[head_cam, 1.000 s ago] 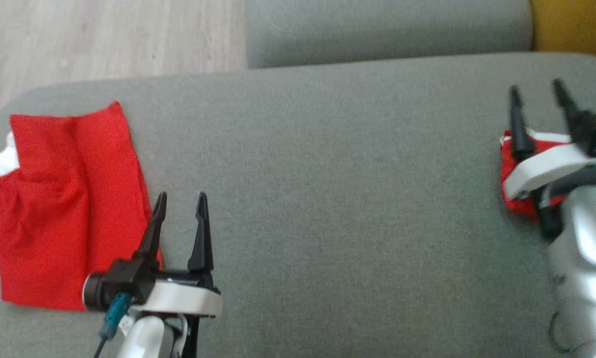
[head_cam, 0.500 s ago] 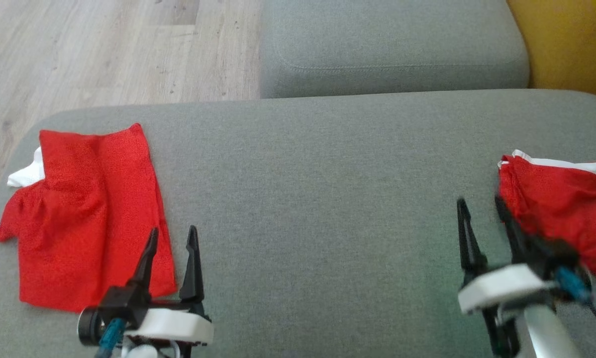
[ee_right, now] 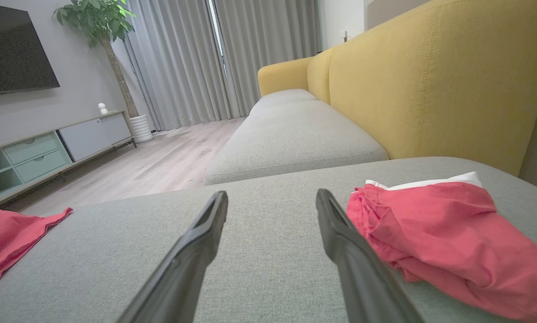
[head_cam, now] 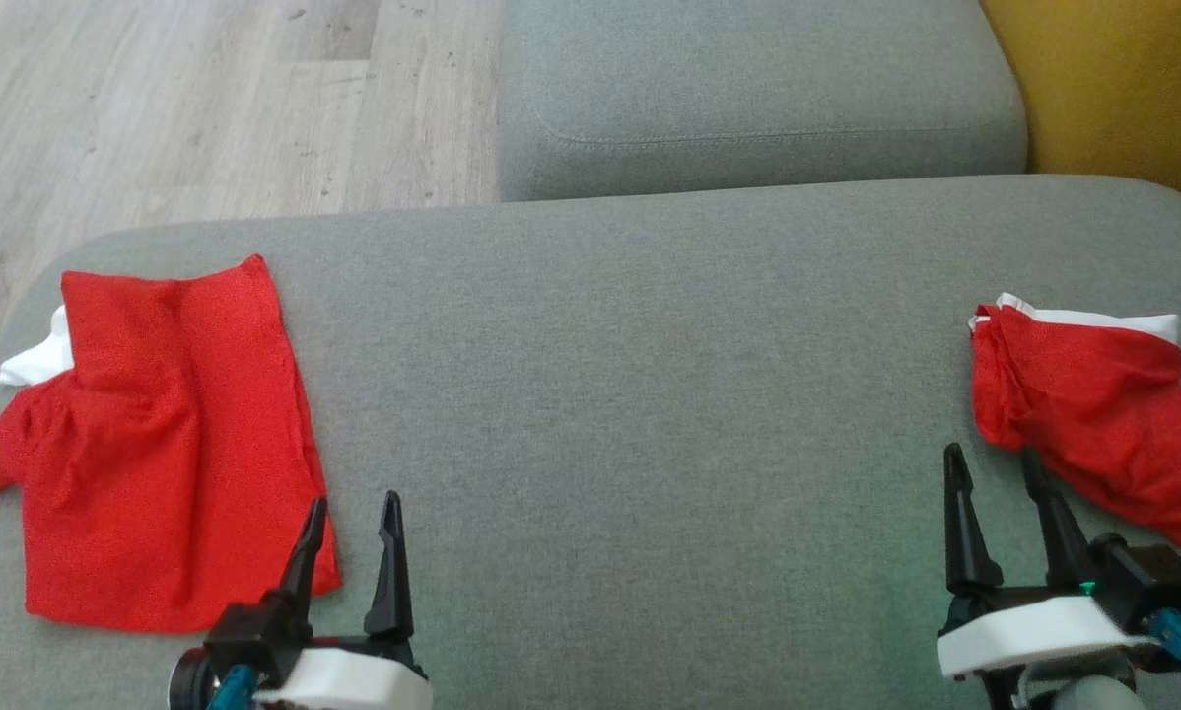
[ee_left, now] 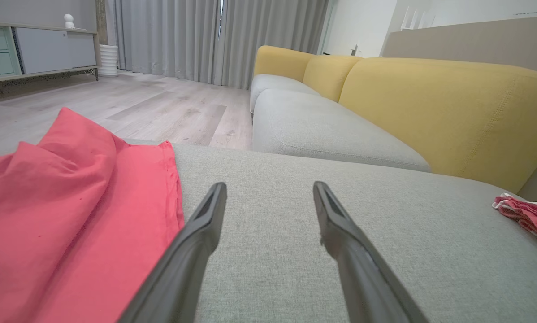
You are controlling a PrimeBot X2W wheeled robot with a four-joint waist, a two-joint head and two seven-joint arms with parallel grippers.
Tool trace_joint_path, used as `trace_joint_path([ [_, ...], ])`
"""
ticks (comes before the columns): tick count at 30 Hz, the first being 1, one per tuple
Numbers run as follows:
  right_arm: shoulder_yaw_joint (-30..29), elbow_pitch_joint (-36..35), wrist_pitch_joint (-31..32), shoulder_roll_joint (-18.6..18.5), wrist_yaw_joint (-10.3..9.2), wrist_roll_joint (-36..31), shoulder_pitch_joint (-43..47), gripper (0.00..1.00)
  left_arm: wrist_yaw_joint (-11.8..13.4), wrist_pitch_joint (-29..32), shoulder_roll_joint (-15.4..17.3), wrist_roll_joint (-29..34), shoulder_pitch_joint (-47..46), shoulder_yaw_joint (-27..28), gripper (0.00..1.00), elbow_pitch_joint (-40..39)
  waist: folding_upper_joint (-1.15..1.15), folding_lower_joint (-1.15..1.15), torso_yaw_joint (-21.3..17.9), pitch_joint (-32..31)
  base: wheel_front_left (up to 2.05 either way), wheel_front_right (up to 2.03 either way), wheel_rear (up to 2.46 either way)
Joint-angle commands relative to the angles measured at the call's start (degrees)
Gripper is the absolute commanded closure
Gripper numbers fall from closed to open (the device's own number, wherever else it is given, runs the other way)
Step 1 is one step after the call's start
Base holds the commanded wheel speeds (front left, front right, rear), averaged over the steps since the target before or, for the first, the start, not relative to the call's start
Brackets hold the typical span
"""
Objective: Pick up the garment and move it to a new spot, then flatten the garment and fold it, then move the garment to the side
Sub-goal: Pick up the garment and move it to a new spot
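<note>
Red garment (head_cam: 157, 454) lying folded flat at the left end of a grey sofa seat (head_cam: 630, 394), second red garment (head_cam: 1093, 414) bunched at the right end, left gripper (head_cam: 352, 505) at the first's edge, right gripper (head_cam: 990, 456) just beside the second, both jaws spread, empty.

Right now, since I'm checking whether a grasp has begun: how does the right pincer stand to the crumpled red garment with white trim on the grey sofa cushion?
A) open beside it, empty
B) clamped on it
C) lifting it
A: the right pincer has its two fingers apart with nothing between them, beside the crumpled red garment lying on the grey sofa cushion.
</note>
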Motion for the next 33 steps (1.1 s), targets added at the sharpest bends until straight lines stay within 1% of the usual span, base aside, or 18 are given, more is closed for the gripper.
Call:
trace_joint_path([
  [1, 1.23, -2.3, -0.78, -0.28, -0.04, -0.08, -1.58, 0.0, 0.52, -0.55, 0.02, -0.2, -2.1, 1.35, 0.0, -1.51, 0.0, 0.0, -0.03, 0.04, 0.0, 0.0, 0.0],
  [11, 1.09, -3.0, -0.78, -0.27, -0.04, 0.37, -1.53, 0.0, 0.76, -0.55, 0.02, -0.55, -2.63, 0.91, 0.0, -1.66, 0.0, 0.0, 0.32, 0.17, 0.0, 0.0, 0.0],
  [16, 2.72, -3.29, -0.78, -0.27, -0.04, 0.63, -1.42, 0.0, 0.85, -0.55, 0.02, -0.38, -2.75, 1.21, 0.0, -1.53, 0.0, 0.0, 1.55, -0.03, 0.0, 0.0, 0.0],
  [22, 5.12, -3.49, -0.78, -0.27, -0.04, 1.27, -0.91, 0.0, 0.95, -0.55, 0.02, 0.18, -2.75, 1.98, 0.0, -1.41, 0.0, 0.0, 4.27, -0.41, 0.0, 0.0, 0.0],
  [33, 9.8, -3.51, -0.79, -0.27, -0.04, 3.23, -0.12, 0.0, 0.48, -0.55, 0.02, 1.76, -2.11, 4.29, 0.0, -1.38, 0.0, 0.0, 12.99, -1.32, 0.0, 0.0, 0.0],
])
